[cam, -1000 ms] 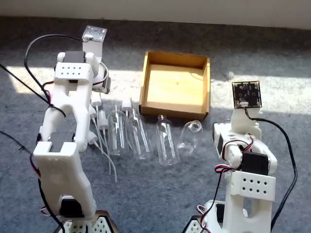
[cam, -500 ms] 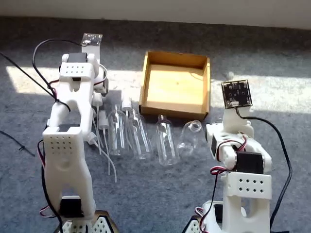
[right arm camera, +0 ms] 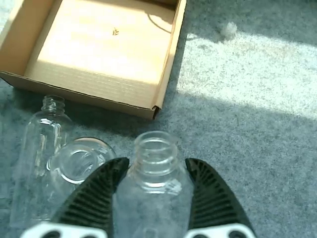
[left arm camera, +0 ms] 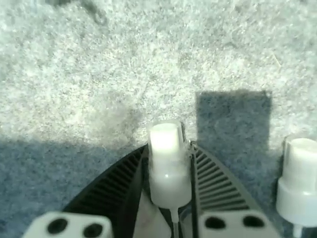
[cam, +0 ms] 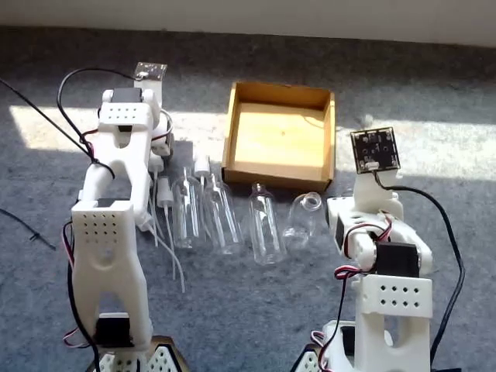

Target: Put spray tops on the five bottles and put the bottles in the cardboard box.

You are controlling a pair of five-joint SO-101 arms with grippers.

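Left of the box (cam: 279, 177), the left pincer (left arm camera: 168, 148) is clamped on a spray top (left arm camera: 169, 173). By the box's near right corner, the right pincer (right arm camera: 156, 164) grips a bottle (right arm camera: 154, 191) by its body, neck free, probably for capping.

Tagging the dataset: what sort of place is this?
Probably an indoor robot test bench, sunlit: a grey carpet-like mat as the work surface, with clear bottles and a cardboard box staged on it.

Pincer (left arm camera: 168, 148): grips a white top (left arm camera: 168, 171) between both jaws.
Second top (left arm camera: 297, 183): just beside the pincer, apart.
Table (left arm camera: 99, 64): grey, fuzzy, part sunlit.
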